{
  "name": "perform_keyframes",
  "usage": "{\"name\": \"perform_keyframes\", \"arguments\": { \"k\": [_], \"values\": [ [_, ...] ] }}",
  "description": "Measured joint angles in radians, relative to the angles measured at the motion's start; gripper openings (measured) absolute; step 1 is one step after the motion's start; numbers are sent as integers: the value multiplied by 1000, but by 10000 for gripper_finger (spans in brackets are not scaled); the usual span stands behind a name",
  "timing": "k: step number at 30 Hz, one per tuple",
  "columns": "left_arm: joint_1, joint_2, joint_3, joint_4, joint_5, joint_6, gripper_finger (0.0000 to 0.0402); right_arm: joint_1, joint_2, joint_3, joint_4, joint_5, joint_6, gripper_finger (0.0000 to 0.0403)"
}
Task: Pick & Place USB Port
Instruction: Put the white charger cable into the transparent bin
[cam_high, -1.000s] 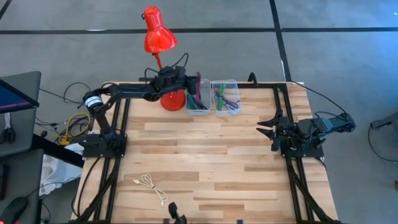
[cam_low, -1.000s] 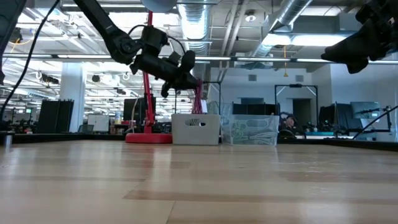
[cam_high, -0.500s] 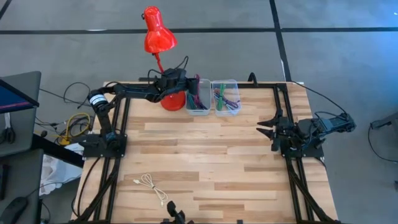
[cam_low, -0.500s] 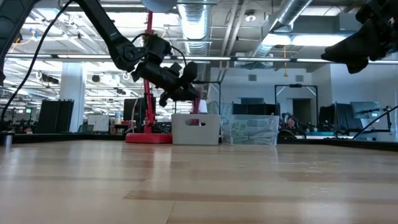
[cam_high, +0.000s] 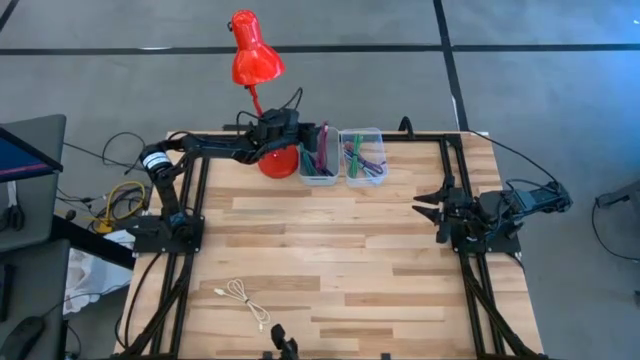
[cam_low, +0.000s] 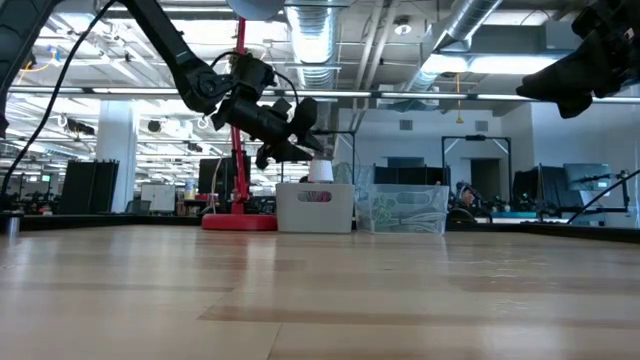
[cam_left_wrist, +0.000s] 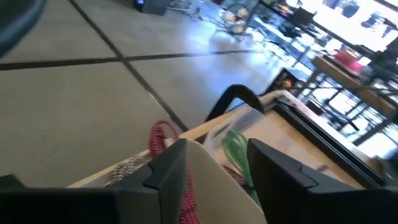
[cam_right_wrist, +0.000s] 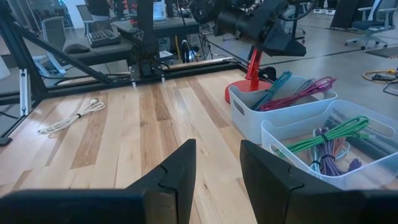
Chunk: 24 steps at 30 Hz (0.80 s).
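My left gripper (cam_high: 310, 136) hangs open over the left white bin (cam_high: 318, 176) at the table's far edge. Just below its fingers a red braided cord lies in the bin. In the left wrist view the bin's white wall (cam_left_wrist: 211, 186) shows between the spread fingers, with the red cord (cam_left_wrist: 163, 135) beside it. My right gripper (cam_high: 420, 207) waits open at the table's right side, above the wood, with nothing between its fingers (cam_right_wrist: 217, 180).
A second, clear bin (cam_high: 363, 160) of green and purple cords stands right of the first. A red desk lamp (cam_high: 255, 60) has its base (cam_high: 276, 162) beside the left bin. A coiled white cable (cam_high: 240, 298) lies near the table's front left.
My left gripper has gone a little toward the table's right edge and down, over the left bin, and has opened. The magenta-red cord that hung from its fingers is let go, and now lies in the bin.
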Motion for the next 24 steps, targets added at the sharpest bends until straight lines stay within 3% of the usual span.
{"name": "perform_keyframes", "arguments": {
  "k": [4,8,17,24],
  "values": [
    [-7,-59,0,-1,52,94,175,0,0,0,0,0,0,118],
    [-24,-206,-1,-90,107,165,164,0,0,0,-1,0,0,118],
    [-177,-599,-2,-736,136,310,137,0,0,0,-2,0,0,118],
    [-462,-751,-2,-1056,108,350,136,0,0,0,-1,0,0,118]
  ]
}}
